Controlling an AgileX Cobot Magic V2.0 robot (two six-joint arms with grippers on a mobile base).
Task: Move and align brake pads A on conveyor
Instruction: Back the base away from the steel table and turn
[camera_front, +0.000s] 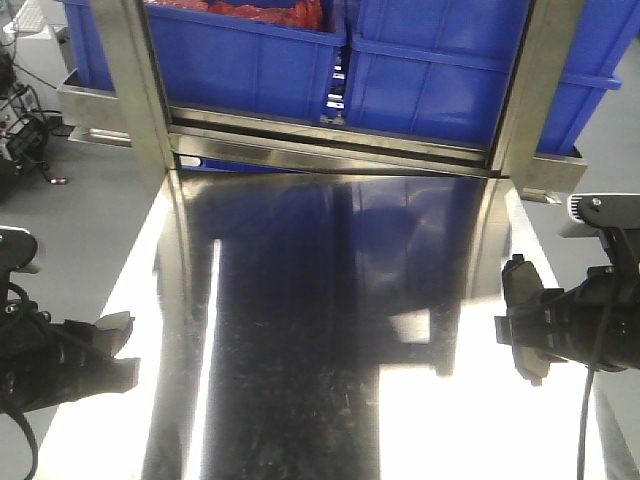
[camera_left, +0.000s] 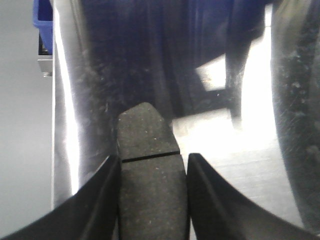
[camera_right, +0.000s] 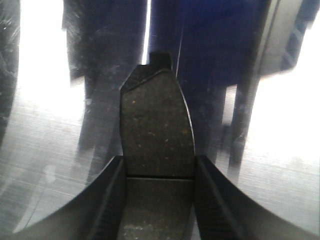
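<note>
Each gripper holds one brake pad above the shiny steel table (camera_front: 330, 300). In the left wrist view a dark-grey pad (camera_left: 147, 135) with a groove across its middle sticks out forward, and my left gripper (camera_left: 152, 167) is shut on its two long edges. My right gripper (camera_right: 159, 167) is shut the same way on a second grooved pad (camera_right: 156, 125), whose metal tab points away. The front view shows the left gripper (camera_front: 112, 345) low at the table's left edge and the right gripper (camera_front: 520, 325) at its right edge. The conveyor is out of view.
Blue plastic bins (camera_front: 420, 70) stand behind a steel frame (camera_front: 330, 150) at the table's far end, one holding red material. Grey floor lies to the left (camera_front: 60, 210). Cables hang from the right arm (camera_front: 600, 330).
</note>
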